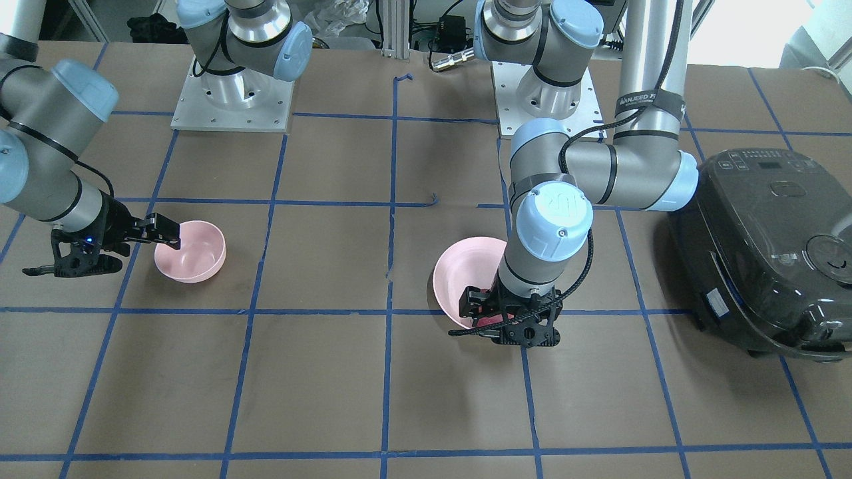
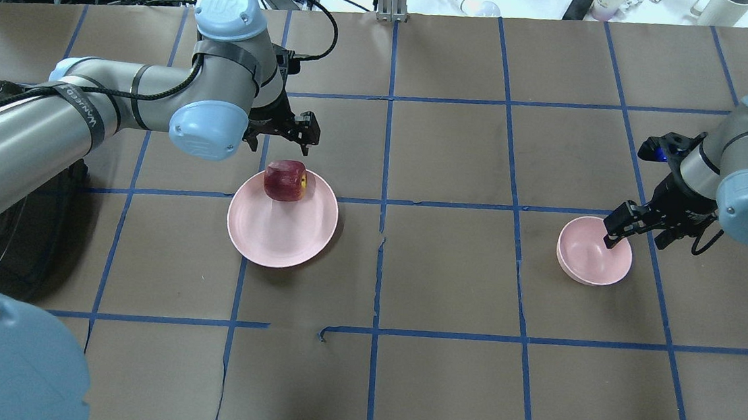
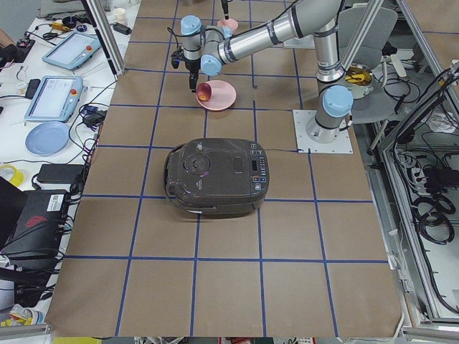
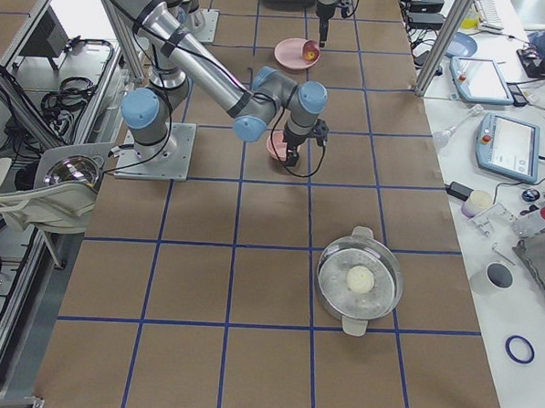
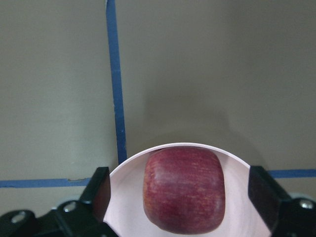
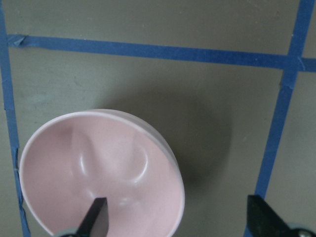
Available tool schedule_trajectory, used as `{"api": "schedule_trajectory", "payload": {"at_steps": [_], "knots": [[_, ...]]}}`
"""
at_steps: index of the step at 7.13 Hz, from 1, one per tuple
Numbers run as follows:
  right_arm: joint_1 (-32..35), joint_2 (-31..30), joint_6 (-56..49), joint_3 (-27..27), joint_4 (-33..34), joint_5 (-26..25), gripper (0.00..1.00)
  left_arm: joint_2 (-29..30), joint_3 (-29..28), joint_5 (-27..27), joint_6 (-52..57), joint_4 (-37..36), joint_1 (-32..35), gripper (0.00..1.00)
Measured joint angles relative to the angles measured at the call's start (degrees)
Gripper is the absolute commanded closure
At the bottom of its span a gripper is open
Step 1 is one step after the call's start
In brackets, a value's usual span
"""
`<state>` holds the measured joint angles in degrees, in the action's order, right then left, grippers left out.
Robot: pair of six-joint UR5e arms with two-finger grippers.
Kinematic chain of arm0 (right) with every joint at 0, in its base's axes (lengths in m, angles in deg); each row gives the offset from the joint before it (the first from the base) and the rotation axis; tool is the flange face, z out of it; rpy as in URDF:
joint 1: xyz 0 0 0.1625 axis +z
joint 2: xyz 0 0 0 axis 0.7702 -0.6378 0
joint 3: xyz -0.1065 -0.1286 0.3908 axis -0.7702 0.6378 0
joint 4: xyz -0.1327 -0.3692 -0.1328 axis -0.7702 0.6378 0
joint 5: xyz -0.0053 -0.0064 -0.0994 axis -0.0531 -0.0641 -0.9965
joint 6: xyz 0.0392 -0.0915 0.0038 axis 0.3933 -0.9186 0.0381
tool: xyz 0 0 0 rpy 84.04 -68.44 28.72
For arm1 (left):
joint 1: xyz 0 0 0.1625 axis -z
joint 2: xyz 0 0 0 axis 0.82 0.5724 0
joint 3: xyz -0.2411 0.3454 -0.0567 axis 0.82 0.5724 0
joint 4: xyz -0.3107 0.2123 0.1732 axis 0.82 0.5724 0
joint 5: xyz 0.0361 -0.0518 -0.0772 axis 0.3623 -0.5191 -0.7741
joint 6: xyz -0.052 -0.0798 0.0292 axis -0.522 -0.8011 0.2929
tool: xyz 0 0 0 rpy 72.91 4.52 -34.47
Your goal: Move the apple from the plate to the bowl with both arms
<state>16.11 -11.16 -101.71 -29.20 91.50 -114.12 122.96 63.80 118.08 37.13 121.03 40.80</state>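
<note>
The dark red apple (image 2: 285,180) sits on the far edge of the pale pink plate (image 2: 281,229). My left gripper (image 2: 282,136) is open over it. In the left wrist view the apple (image 5: 183,190) lies between the two fingers (image 5: 98,190) with a gap on each side, on the plate (image 5: 232,159). The small pink bowl (image 2: 593,256) stands empty to the right. My right gripper (image 2: 639,234) is open and empty at its rim. In the right wrist view one finger (image 6: 96,219) is over the bowl's inside (image 6: 74,163) and the other is outside.
A black rice cooker (image 1: 765,246) stands on the table beyond the left arm's elbow. A lidded metal pot (image 4: 360,282) stands far out on the right end. The brown table has blue tape lines. The arm bases (image 1: 233,100) are at the robot's edge.
</note>
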Motion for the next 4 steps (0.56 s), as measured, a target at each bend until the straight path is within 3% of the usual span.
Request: {"api": "schedule_trajectory", "payload": {"at_steps": [1,2,3,4], "knots": [[-0.19,0.84,-0.04,-1.03,1.28,0.16,0.1,0.62,1.17,-0.05,0.16,-0.43,0.11,0.04],[-0.26,1.57,0.04,-1.66,2.5,0.2,0.59,0.85,2.5,-0.05,0.37,-0.66,0.14,0.14],[-0.28,1.9,0.11,-1.89,3.11,0.24,0.93,0.82,3.29,-0.02,0.16,-0.75,0.24,0.17],[-0.3,2.02,0.12,-1.96,3.26,0.22,1.0,0.84,3.61,-0.02,-0.41,-0.8,0.39,0.47]]}}
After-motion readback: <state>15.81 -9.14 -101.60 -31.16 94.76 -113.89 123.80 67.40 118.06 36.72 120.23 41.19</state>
